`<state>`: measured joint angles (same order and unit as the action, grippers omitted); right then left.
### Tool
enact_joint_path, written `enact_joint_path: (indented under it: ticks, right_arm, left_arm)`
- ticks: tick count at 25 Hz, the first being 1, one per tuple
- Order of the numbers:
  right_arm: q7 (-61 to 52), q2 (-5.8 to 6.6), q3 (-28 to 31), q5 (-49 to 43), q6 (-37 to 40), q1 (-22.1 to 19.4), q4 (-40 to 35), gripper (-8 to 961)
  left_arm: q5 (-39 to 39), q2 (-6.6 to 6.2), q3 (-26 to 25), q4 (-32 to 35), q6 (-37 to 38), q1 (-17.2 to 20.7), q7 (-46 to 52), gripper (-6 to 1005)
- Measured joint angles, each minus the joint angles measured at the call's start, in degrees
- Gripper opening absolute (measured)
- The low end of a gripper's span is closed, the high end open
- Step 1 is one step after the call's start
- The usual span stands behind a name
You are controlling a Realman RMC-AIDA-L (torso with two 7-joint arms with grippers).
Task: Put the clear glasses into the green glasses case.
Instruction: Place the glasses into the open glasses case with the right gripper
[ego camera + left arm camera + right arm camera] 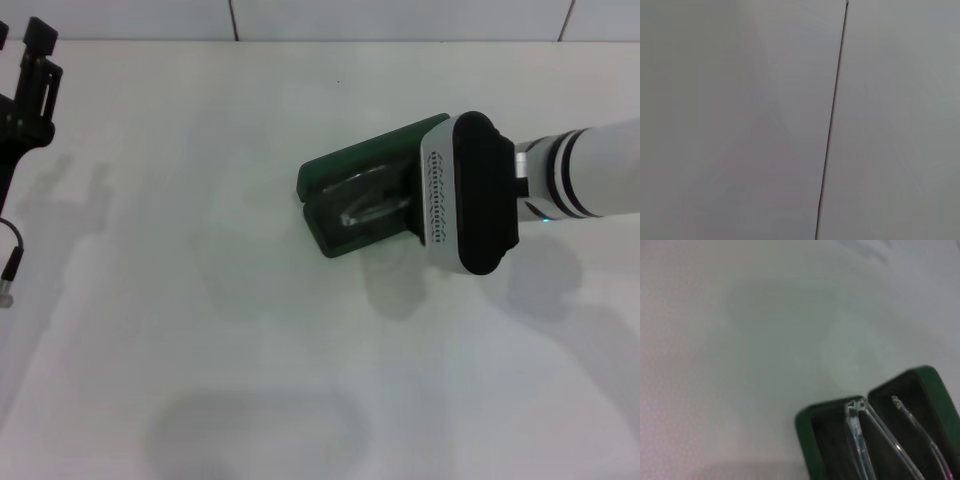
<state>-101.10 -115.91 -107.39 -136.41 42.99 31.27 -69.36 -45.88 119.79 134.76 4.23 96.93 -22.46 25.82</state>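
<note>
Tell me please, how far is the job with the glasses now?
Mostly done: the clear glasses are still held by the right gripper, being lowered into the open green glasses case. The right gripper hovers over the case; its fingers are hidden. The left gripper is parked at the table's far left. Case not closed.

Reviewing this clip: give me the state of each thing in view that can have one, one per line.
green glasses case: open, lid raised, lying on the white table.
clear glasses: held by the right gripper, being lowered into the open case, arms showing against the dark lining.
right gripper: over the case's near end; fingers hidden by the wrist housing.
left gripper: parked at the table's far left edge, away from the case, holding nothing.
</note>
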Motion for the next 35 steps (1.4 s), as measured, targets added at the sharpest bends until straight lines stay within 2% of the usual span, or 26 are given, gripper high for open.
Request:
enact_joint_path:
  ticks: [12, 26, 32, 34, 35]
  right_arm:
    - [0.56, -0.13, -0.55, -2.01, -0.84, 0.43, 0.64, 118]
    - [-0.91, -0.23, 0.38, -1.40, 2.10, 0.72, -0.22, 118]
    - [-0.93, -0.13, 1.29, -1.33, 1.63, -0.15, -1.29, 287]
    - [-0.93, -0.15, 1.77, -1.31, 1.60, -0.45, -1.62, 400]
    - [-0.93, -0.17, 1.99, -1.30, 1.59, -0.58, -1.78, 400]
  left_arm:
    - [0.00, 0.01, 0.07, 0.05, -0.71, -0.49, 0.11, 524]
    - [1.80, 0.09, 0.24, 0.44, -1.50, -0.62, 0.10, 525]
    - [2.26, 0.17, 0.24, 0.44, -1.60, -0.66, 0.10, 525]
    - [2.29, 0.18, 0.24, 0.49, -1.65, -0.65, 0.10, 525]
    - [2.29, 0.18, 0.24, 0.50, -1.73, -0.65, 0.10, 525]
